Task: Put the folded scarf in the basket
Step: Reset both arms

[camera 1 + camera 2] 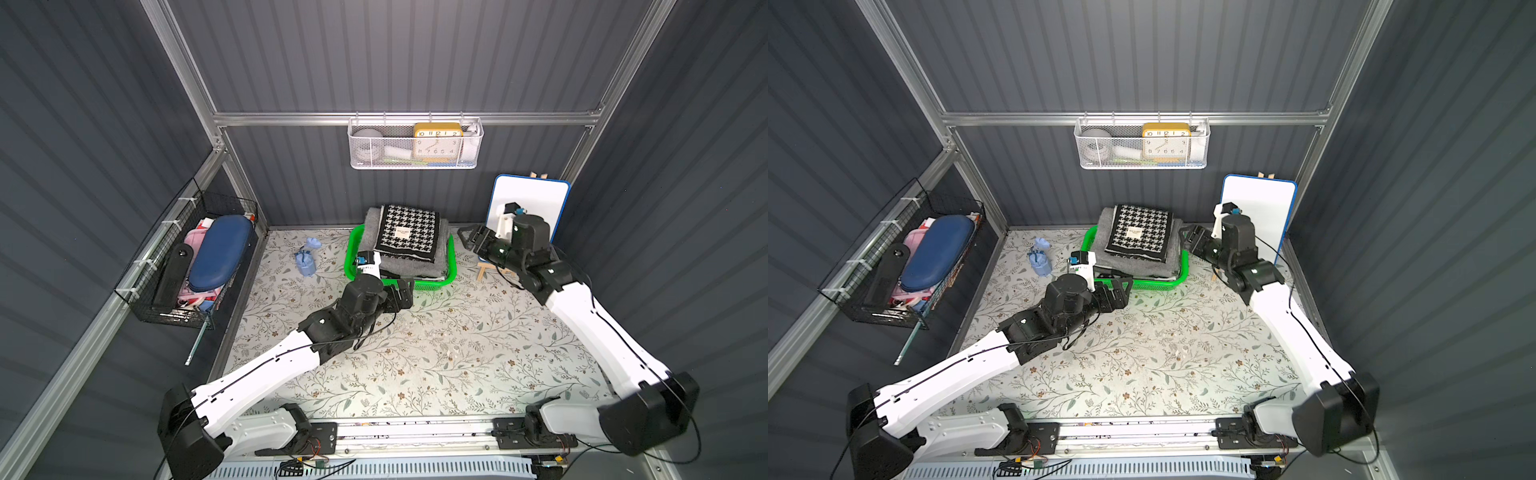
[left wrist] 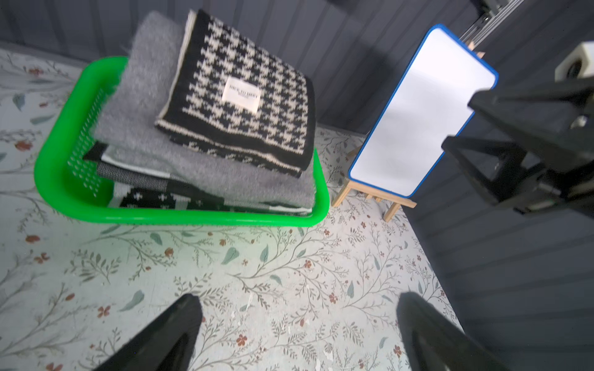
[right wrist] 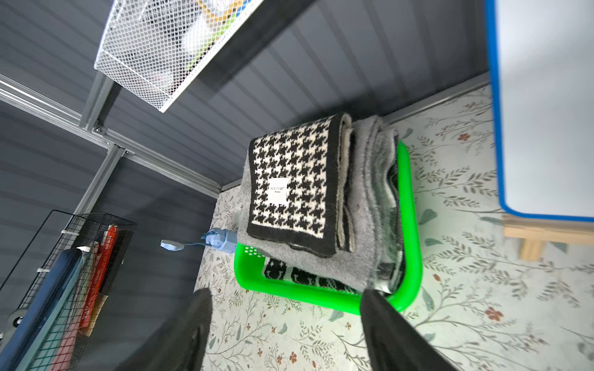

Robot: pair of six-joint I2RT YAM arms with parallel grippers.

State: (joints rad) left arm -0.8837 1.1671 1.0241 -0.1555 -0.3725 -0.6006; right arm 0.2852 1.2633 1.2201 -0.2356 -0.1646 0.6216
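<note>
The bright green basket (image 1: 432, 283) (image 1: 1158, 284) stands at the back of the floral table. In it lies a stack of folded cloths that rises above its rim (image 2: 193, 218). A black-and-white houndstooth folded scarf (image 1: 409, 232) (image 2: 244, 96) (image 3: 289, 183) with a white label tops the stack, resting on a grey one (image 2: 144, 106). My left gripper (image 1: 405, 293) (image 2: 300, 298) is open and empty just in front of the basket's near rim. My right gripper (image 1: 469, 239) (image 3: 286, 294) is open and empty beside the basket's right end, apart from the cloth.
A white mesh basket (image 1: 415, 145) with a yellow clock (image 1: 437, 141) hangs on the back wall. A black wire basket (image 1: 195, 266) holding a blue case is on the left wall. A small whiteboard (image 1: 536, 199) on an easel stands behind my right arm. A small blue object (image 1: 306, 259) lies left of the green basket.
</note>
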